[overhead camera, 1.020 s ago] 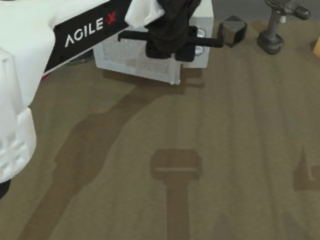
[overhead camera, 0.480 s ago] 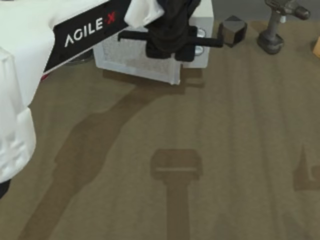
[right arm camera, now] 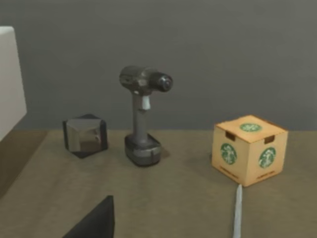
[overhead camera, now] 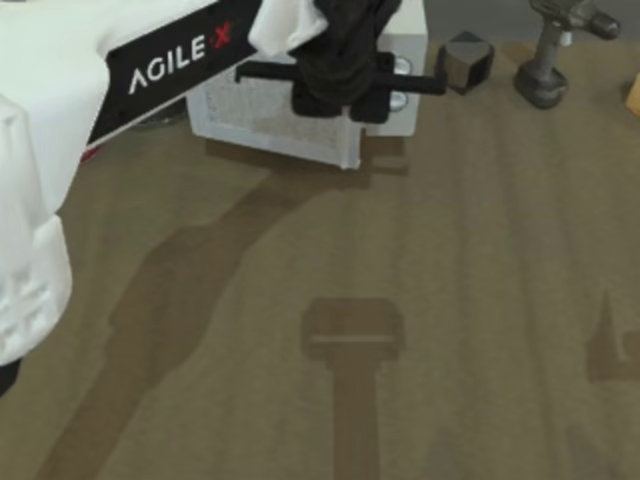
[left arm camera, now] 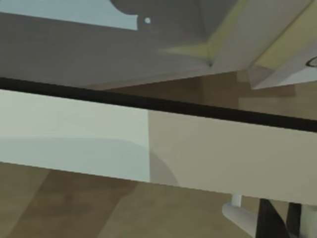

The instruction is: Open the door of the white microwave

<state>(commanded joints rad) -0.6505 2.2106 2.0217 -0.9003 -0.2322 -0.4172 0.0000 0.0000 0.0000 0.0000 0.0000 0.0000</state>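
Left end effector (overhead camera: 345, 85) at door (overhead camera: 270, 118) of white microwave (overhead camera: 405, 25); door slightly ajar.

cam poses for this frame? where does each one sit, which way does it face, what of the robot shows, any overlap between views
Top view: above the table, looking down; the left arm reaches across to the white microwave, left gripper at the door.
Left wrist view: on the left arm, pressed close to white panels and table; none of the robot clearly identifiable.
Right wrist view: low over the table, facing the back wall; a dark bit of the right gripper shows at the edge.
Shared: drill and dark cube appear in top and right wrist views.
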